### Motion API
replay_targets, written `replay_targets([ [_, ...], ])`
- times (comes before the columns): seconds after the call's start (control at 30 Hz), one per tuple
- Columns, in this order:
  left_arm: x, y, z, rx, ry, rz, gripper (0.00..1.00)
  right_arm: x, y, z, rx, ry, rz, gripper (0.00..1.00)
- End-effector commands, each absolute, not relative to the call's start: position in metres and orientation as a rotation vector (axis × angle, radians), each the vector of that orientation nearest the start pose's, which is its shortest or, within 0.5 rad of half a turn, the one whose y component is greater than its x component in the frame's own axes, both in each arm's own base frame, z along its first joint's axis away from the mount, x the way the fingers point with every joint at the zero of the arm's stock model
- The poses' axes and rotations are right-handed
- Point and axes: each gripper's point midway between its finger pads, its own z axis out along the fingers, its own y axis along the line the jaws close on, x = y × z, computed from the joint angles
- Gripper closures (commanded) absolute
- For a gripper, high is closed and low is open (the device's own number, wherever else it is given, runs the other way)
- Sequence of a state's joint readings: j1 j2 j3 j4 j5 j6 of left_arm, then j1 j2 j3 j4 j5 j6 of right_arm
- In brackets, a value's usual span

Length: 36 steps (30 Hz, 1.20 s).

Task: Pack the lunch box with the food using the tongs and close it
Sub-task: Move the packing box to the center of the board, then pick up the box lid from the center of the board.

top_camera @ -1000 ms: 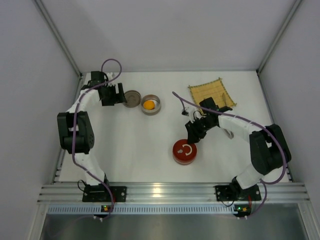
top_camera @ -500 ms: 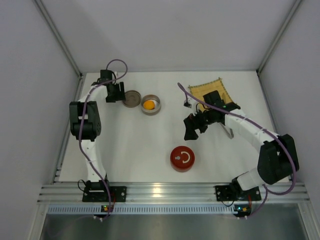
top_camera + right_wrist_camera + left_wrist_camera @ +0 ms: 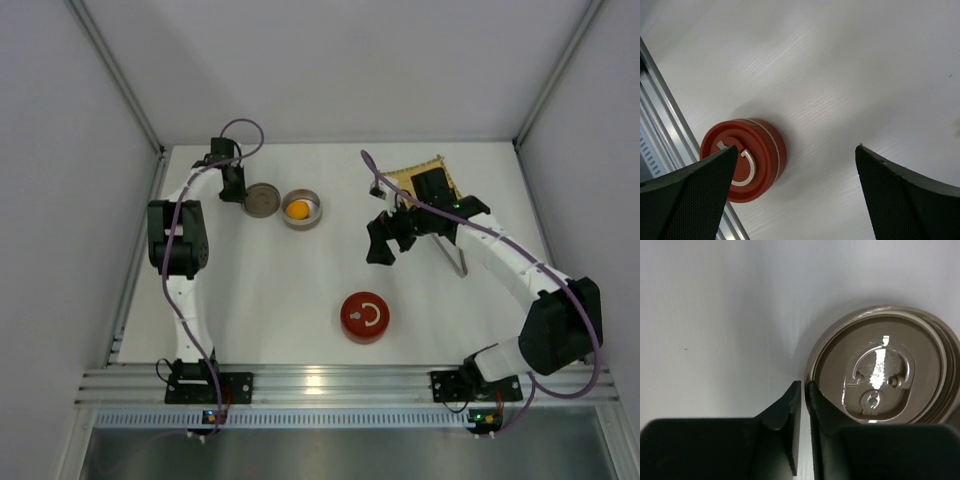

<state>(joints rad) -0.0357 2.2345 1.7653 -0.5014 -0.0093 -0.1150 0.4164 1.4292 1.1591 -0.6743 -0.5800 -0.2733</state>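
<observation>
A brown lid (image 3: 265,199) (image 3: 880,375) lies flat at the back left. My left gripper (image 3: 237,188) (image 3: 804,385) straddles its left rim, jaws closed to a thin slit on that rim. Beside the lid stands the lunch box's steel bowl (image 3: 301,209) holding the food, a round orange piece (image 3: 298,209). My right gripper (image 3: 384,241) (image 3: 796,147) hangs wide open over bare table with nothing between its fingers. Part of the silvery tongs (image 3: 458,262) shows beside the right forearm; the rest is hidden.
A red round container (image 3: 366,316) (image 3: 760,145) with a white ring handle sits near the front middle, below and left of the right gripper. A bamboo mat (image 3: 408,177) lies at the back right, mostly under the right arm. An aluminium rail (image 3: 330,382) runs along the table's near edge.
The left jaws have closed on the brown lid's rim. The right gripper has opened wide and drawn back from the red container, which has shifted slightly toward the front edge.
</observation>
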Motion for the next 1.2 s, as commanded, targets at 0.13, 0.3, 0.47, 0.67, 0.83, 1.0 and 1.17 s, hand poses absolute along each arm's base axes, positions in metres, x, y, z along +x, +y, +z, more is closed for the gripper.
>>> replay_targets([
  [0.13, 0.486, -0.007, 0.052, -0.080, 2.689, -0.025, 1.00, 0.316, 0.232, 0.217, -0.971, 2.032, 0.748, 0.01],
  [0.3, 0.471, -0.004, 0.136, -0.105, 2.593, -0.287, 1.00, 0.328, 0.243, 0.223, -0.951, 1.995, 0.770, 0.01],
  [0.47, 0.424, -0.044, 0.218, 0.131, 2.504, -0.539, 1.00, 0.329, 0.264, 0.231, -0.930, 1.943, 0.886, 0.01],
  [0.67, 0.368, -0.084, 0.258, 0.289, 2.459, -0.866, 1.00, 0.322, 0.301, 0.251, -0.927, 1.767, 1.128, 0.01],
  [0.83, 0.323, -0.127, 0.292, 0.313, 2.340, -1.334, 1.00, 0.305, 0.332, 0.276, -0.991, 1.597, 1.225, 0.01],
  [1.0, 0.302, -0.142, 0.313, 0.337, 2.229, -1.558, 1.00, 0.284, 0.356, 0.307, -1.075, 1.425, 1.236, 0.01],
  [1.17, 0.283, -0.150, 0.319, 0.327, 2.141, -1.759, 1.00, 0.265, 0.371, 0.320, -1.160, 1.327, 1.215, 0.03],
])
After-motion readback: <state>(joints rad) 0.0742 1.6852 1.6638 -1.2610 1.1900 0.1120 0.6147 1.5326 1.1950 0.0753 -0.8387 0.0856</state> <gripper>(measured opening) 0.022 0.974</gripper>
